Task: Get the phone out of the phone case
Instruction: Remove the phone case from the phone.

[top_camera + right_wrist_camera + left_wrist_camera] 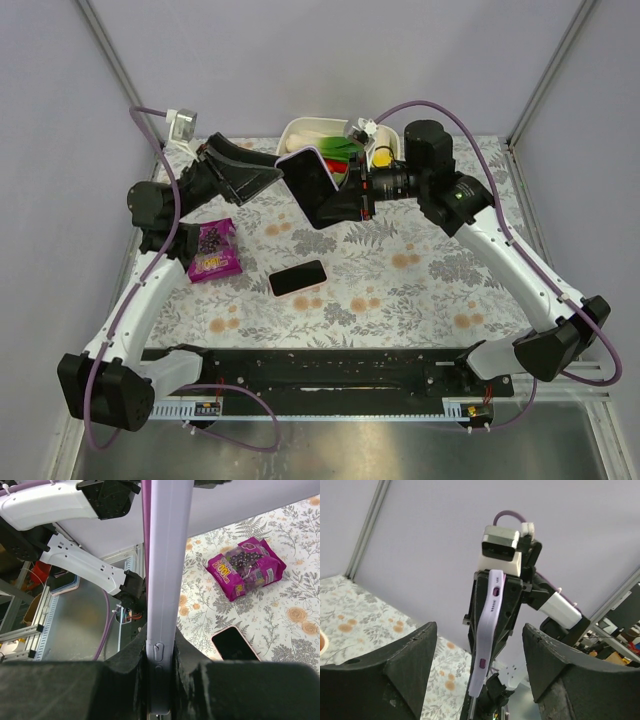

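Observation:
My right gripper (362,200) (161,655) is shut on the lavender phone case (312,185) (167,555) and holds it up on edge above the back of the table. In the top view the case's dark face is turned toward the camera, and I cannot tell whether anything sits inside it. My left gripper (270,178) (480,630) is open just left of the case (490,625), its fingers on either side of the case's edge and apart from it. A phone (297,277) (235,642) with a black screen and pink rim lies flat on the flowered table.
A purple snack bag (213,250) (247,567) lies on the table's left side. A white bin (300,127) with green and yellow items stands at the back, right behind the held case. Grey walls enclose the table.

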